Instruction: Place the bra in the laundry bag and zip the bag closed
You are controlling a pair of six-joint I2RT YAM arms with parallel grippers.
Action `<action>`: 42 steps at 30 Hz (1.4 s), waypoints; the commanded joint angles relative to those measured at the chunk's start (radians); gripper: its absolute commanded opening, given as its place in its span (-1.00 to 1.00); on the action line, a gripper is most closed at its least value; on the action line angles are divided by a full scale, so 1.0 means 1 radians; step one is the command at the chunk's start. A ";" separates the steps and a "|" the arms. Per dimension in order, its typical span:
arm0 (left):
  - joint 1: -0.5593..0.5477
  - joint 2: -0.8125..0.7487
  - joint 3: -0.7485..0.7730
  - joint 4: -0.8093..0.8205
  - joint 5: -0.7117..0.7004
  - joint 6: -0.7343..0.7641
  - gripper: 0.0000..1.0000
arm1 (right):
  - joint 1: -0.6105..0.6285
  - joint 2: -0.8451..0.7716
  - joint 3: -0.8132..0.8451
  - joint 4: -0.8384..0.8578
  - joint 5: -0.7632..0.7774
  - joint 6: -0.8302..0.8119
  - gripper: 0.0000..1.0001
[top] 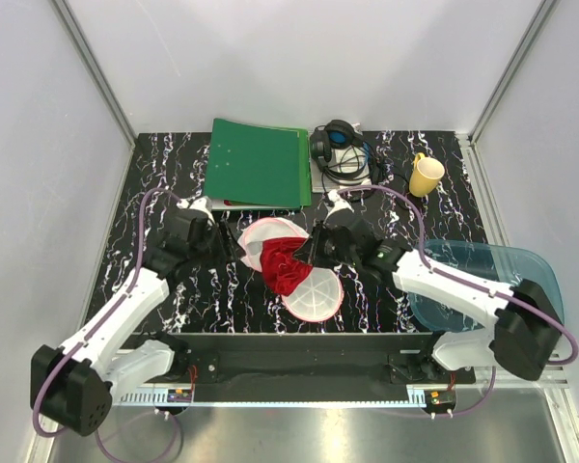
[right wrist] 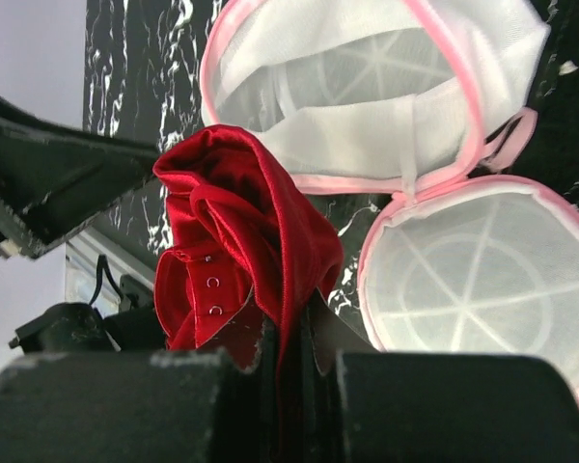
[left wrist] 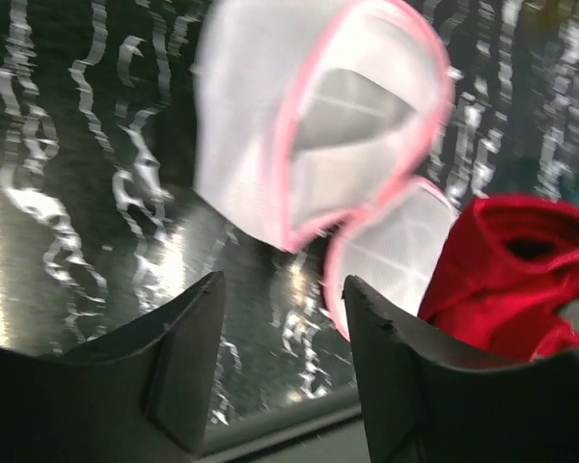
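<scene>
The right claw (right wrist: 289, 338) pinched the red bra (right wrist: 241, 241) just beside the open laundry bag (right wrist: 367, 96); the left claw (left wrist: 280, 318) stood parted, empty. Best carry it deep into the bag before releasing.

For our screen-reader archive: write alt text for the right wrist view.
The right hand is shut on a fold of the red bra, held before the open white mesh laundry bag with pink trim, which lies on a black marbled table.
</scene>
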 commanded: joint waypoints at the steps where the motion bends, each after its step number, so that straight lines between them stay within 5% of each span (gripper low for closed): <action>1: 0.010 0.076 0.103 0.053 -0.129 0.071 0.11 | 0.002 0.057 0.104 -0.018 -0.071 -0.012 -1.00; 17: 0.045 0.533 0.418 0.007 0.069 0.380 0.18 | -0.106 0.028 0.047 -0.052 -0.213 0.011 -1.00; 22: 0.045 0.604 0.442 0.005 0.130 0.405 -0.22 | -0.124 0.036 0.031 -0.042 -0.258 0.009 -1.00; 28: 0.036 0.566 0.401 0.030 0.164 0.388 -1.00 | -0.133 0.108 0.043 -0.012 -0.316 0.026 -1.00; 42: -0.150 0.135 0.085 0.166 0.125 0.106 -1.00 | -0.167 0.324 0.109 0.129 -0.440 0.142 -1.00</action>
